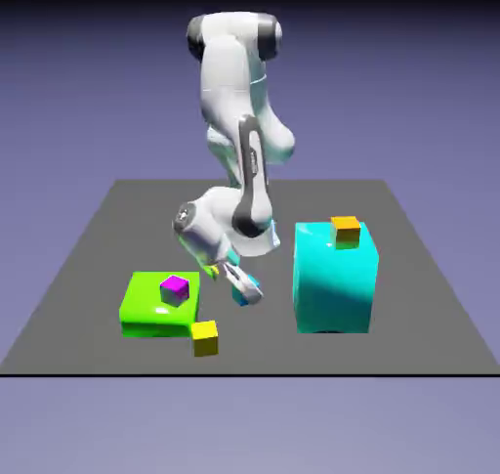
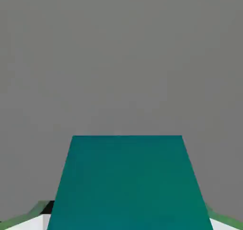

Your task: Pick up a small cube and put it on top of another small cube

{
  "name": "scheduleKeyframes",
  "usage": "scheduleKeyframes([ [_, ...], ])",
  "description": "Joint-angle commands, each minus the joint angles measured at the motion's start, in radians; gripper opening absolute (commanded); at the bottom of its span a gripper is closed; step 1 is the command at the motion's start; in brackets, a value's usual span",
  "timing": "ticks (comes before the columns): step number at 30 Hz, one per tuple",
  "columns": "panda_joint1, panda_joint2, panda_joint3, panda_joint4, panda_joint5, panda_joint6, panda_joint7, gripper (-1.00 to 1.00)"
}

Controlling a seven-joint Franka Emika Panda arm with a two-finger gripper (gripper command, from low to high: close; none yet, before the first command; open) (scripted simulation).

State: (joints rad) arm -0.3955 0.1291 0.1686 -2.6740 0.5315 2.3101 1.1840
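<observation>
- The gripper (image 1: 244, 291) sits low at frame centre, pinching a small teal cube (image 2: 128, 184) that fills the bottom of the hand view between the fingers.
- What matters next, I'd say: which small cube to stack on. The magenta cube (image 1: 175, 288) on the green slab (image 1: 146, 311) lies just left of the hand; the yellow cube (image 1: 205, 337) sits lower left, on the table (image 1: 98, 247).
- The orange cube (image 1: 346, 230) is right of the hand and higher, atop the tall cyan block (image 1: 335, 286).
</observation>
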Motion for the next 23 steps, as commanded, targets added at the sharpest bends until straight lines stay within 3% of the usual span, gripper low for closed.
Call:
scheduleKeyframes([
  [1,0.004,0.001,-0.013,0.029,-0.009,-0.031,0.045,-1.00],
  [13,0.008,-0.198,-0.442,0.200,0.077,-0.181,0.462,-1.00],
  [19,0.041,-0.071,-0.395,0.161,0.224,-0.039,0.357,-1.00],
  [20,0.041,-0.071,-0.395,0.161,0.224,-0.039,0.357,1.00],
  [23,0.023,-0.143,-0.422,0.183,0.142,-0.119,0.416,1.00],
])
